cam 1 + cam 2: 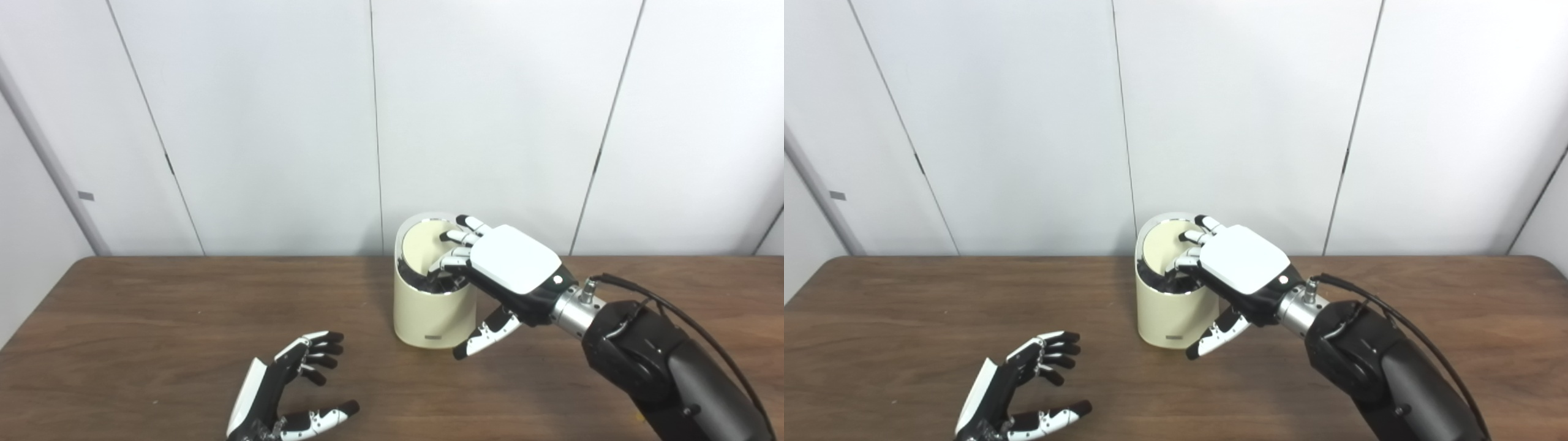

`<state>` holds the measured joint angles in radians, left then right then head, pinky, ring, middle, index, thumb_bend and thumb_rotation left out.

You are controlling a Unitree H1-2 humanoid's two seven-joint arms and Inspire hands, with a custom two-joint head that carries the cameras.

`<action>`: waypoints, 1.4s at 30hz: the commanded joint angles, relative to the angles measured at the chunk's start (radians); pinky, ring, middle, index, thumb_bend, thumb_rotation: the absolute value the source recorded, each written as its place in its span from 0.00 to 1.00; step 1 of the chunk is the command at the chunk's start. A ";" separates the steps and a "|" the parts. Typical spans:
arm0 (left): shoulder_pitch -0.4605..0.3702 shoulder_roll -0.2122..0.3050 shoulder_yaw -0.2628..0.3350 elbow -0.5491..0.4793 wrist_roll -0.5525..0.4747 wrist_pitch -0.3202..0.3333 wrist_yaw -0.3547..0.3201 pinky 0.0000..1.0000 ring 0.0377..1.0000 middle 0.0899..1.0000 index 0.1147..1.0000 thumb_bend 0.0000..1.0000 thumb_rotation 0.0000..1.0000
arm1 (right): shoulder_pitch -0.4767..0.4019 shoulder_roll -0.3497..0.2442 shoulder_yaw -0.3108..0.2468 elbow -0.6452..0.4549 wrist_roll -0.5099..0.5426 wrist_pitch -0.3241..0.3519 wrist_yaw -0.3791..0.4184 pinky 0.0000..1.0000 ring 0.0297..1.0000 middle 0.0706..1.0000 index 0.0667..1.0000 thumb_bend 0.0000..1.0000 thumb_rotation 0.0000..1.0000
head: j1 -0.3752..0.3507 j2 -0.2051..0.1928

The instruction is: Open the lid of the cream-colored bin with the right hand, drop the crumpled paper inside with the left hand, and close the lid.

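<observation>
Your right hand [511,269] sat on the cream bin [432,306], fingers [452,261] hooked over the rim onto the tilted-up lid [422,242], thumb outside the wall, likely pushing the lid closed. Your left hand [288,386] hovered open and empty above the counter [153,343], well left of the bin. One bin, one lid, two hands; no crumpled paper visible, maybe already inside.
</observation>
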<state>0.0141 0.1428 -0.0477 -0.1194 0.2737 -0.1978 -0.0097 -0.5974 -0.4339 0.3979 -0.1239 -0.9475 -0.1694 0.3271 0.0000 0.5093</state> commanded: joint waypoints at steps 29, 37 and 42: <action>-0.028 0.010 0.008 -0.059 -0.004 -0.013 0.000 0.53 0.63 0.68 0.72 0.72 0.00 | 0.132 0.104 -0.298 -0.049 0.504 0.194 -0.005 0.71 0.89 0.96 0.90 0.75 0.33 | -0.001 0.008; -0.043 0.016 0.016 -0.049 -0.024 -0.023 -0.002 0.53 0.63 0.69 0.72 0.72 0.00 | 0.237 0.090 -0.341 -0.073 0.552 0.233 -0.024 0.72 0.87 0.94 0.95 0.85 0.42 | -0.004 0.008; -0.053 0.025 0.031 -0.057 -0.036 -0.006 -0.004 0.55 0.65 0.69 0.73 0.71 0.00 | 0.307 0.102 -0.368 -0.081 0.586 0.239 -0.050 0.73 0.88 0.96 0.96 0.85 0.38 | -0.011 0.004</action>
<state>-0.0062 0.1530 -0.0263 -0.1418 0.2527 -0.1946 -0.0146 -0.2757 -0.3324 0.0448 -0.1697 -0.3825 0.0771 0.3052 -0.0092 0.5139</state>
